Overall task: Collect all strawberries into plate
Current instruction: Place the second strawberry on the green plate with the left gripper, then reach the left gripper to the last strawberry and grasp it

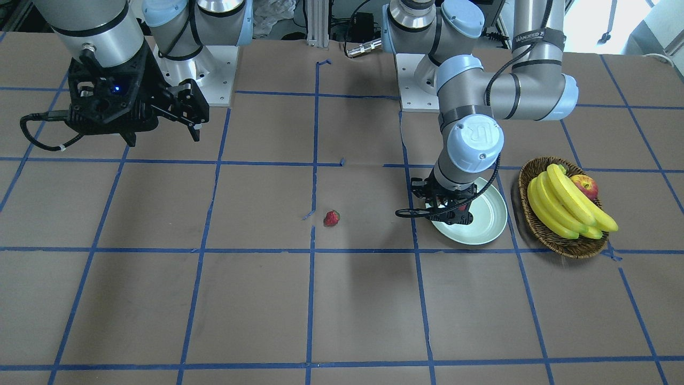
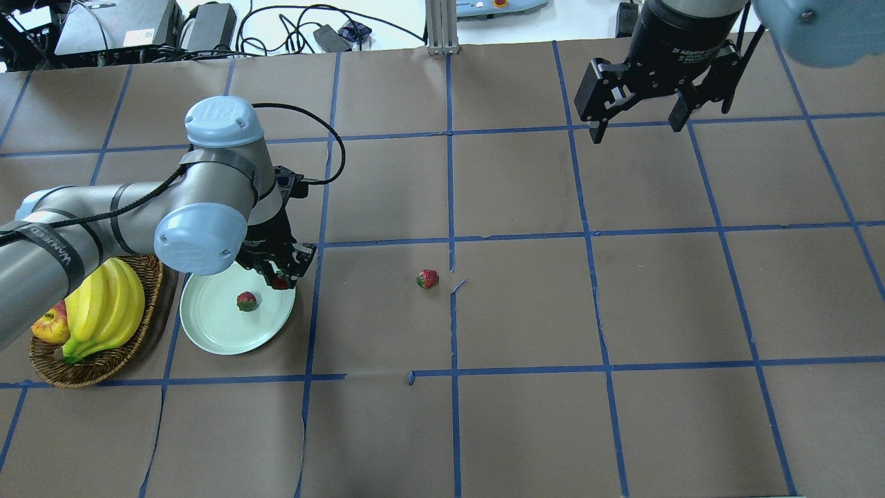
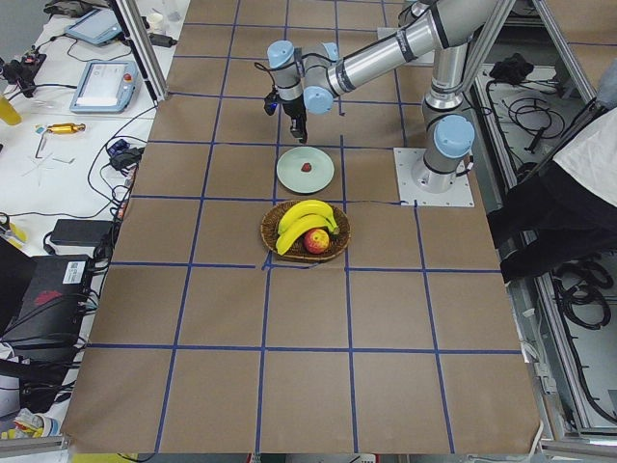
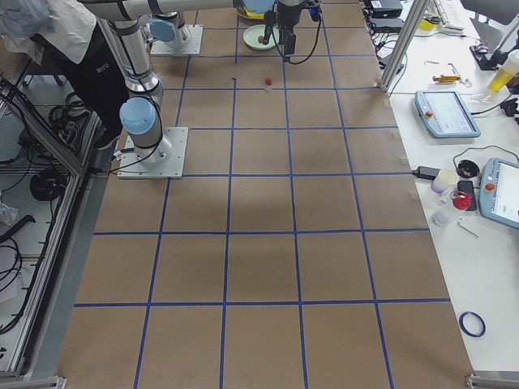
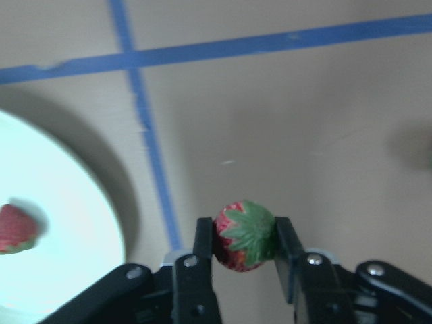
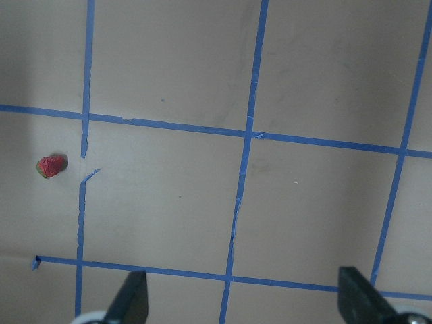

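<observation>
Strawberry pinched in the left claw at the rim of the plate, seemingly for release beside the second strawberry lying close by; third strawberry waits on the counter well to that claw's right; right claw spread, idle.

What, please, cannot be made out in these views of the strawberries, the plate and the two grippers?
Front-facing view: at the plate, the left gripper hides the resting strawberry.
Left wrist view: the plate is cut off by the left edge, and that strawberry is blurred.
Exterior right view: the held strawberry is too small and far to make out.
Right wrist view: the bottom edge cuts off the right gripper; only fingertips show.
</observation>
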